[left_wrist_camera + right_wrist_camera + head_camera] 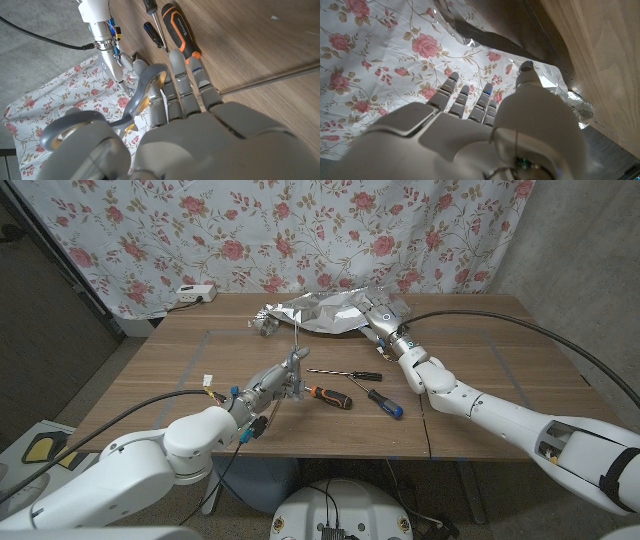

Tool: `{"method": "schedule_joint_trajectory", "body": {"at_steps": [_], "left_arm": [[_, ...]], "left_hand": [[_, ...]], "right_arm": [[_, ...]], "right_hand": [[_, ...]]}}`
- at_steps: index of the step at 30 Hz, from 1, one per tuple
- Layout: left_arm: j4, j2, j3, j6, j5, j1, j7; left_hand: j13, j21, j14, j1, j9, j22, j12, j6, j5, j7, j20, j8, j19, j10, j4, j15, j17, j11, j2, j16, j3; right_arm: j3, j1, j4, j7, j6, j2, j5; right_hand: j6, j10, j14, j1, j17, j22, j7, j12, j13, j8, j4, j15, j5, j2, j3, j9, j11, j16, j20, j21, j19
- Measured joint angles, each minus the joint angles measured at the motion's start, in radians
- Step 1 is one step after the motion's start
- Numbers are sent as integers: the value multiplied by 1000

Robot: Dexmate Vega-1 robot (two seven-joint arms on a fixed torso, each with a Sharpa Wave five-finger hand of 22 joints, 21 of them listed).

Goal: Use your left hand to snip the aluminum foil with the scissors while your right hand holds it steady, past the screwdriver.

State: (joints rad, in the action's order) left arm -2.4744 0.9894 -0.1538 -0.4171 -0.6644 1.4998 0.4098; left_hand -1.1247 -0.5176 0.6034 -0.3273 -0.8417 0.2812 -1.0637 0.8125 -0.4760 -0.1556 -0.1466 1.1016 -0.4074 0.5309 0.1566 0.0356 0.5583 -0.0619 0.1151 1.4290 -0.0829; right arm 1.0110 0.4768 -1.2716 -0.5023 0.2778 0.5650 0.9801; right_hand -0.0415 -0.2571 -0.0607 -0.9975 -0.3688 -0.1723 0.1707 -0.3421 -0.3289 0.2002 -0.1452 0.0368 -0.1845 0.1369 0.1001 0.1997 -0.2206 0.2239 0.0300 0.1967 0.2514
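Grey scissors (297, 360) gripped in left hand (272, 384); right hand (384, 318) open beside foil (320, 311); no legible writing.

A wooden table (480, 370) is backed by a floral curtain (200, 230). A white power strip (194, 293) is seen at the table's far left corner. A yellow-and-black object (38, 448) lies on the floor left of the table.

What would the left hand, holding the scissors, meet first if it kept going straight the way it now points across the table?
Probably the aluminum foil at the far edge. The left hand holds the scissors blades up, pointing toward it, bare table between. The screwdrivers lie off to its right. Depth is uncertain.
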Motion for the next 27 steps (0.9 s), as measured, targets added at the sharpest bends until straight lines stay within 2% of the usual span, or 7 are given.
{"method": "schedule_joint_trajectory", "body": {"at_steps": [3, 10, 14, 18, 20, 23, 27], "left_arm": [[-1, 0, 2, 1, 0, 3, 1], [-1, -2, 3, 1, 0, 5, 3], [-1, -3, 3, 0, 0, 4, 3], [0, -4, 2, -5, -1, -2, 1], [1, -5, 1, -7, -3, -5, 0], [5, -5, -3, -9, -4, -11, -2], [12, -7, -11, -11, -7, -22, -7]], "left_hand": [[0, 0, 0, 0, 0, 0, 0, 0, 0, 0, 0, 0, 0, 0, -4, 0, 10, 0, 0, 6, 4], [0, 0, 0, 0, -1, 0, 0, 0, 0, 0, 0, -8, 0, 0, -4, 0, 11, 0, 0, 8, 4], [8, 0, 0, -1, 0, 0, 0, 0, 0, 0, 0, -12, 0, 0, -7, 0, 8, 0, 1, 8, 7], [22, 4, -5, -5, 4, 0, 0, 0, 8, 0, 0, -16, 0, 0, -7, 6, 2, 0, 5, 8, 7], [23, 4, -5, -5, 4, 0, 0, 1, 8, 0, 0, -18, 0, 0, -7, 6, -1, 0, 5, 8, 7], [23, 4, -5, -5, 4, 0, 0, 2, 8, 2, 0, -19, 0, 0, -7, 6, -3, 0, 6, 8, 7], [23, 4, -5, -5, 4, 0, 0, 2, 8, 2, 0, -19, 0, 0, -12, 6, -3, 0, 6, 8, 12]], "right_arm": [[8, -9, 10, 10, 5, -2, 3], [28, -27, 39, 28, 20, -8, 7], [40, -37, 56, 32, 27, -13, 11], [52, -47, 80, 32, 34, -21, 12], [58, -51, 93, 30, 37, -26, 12], [67, -57, 110, 17, 46, -32, 12], [79, -65, 135, -9, 57, -43, 15]], "right_hand": [[15, 0, 11, 14, 3, 0, 7, 10, 0, -2, 12, 0, 0, -14, -12, 0, 0, 0, -12, 0, -1], [39, 14, 24, 18, 9, 0, -3, 30, 4, -8, 12, -4, 0, -18, -12, 0, -2, 0, -16, 0, -5], [46, 22, 26, 18, 16, -6, -10, 50, 9, -8, 12, -1, 0, -18, -12, 0, 1, 6, -63, 16, 41], [46, 22, 26, 18, 21, -11, -10, 58, 14, -8, 11, -1, 0, -18, -11, 0, 0, 9, -75, 19, 54], [46, 22, 26, 0, 22, -12, -8, 61, 14, -7, 3, -1, 0, 0, 3, -2, 0, 9, -74, 19, 54], [40, 22, 26, -36, 26, -12, 10, 65, 14, -4, -5, -1, 0, 23, 27, -5, 0, 9, -71, 19, 50], [27, 9, 19, -68, 26, -12, 23, 66, 14, 1, -12, -1, 0, 34, 45, -5, -2, 17, -71, 19, 50]]}}
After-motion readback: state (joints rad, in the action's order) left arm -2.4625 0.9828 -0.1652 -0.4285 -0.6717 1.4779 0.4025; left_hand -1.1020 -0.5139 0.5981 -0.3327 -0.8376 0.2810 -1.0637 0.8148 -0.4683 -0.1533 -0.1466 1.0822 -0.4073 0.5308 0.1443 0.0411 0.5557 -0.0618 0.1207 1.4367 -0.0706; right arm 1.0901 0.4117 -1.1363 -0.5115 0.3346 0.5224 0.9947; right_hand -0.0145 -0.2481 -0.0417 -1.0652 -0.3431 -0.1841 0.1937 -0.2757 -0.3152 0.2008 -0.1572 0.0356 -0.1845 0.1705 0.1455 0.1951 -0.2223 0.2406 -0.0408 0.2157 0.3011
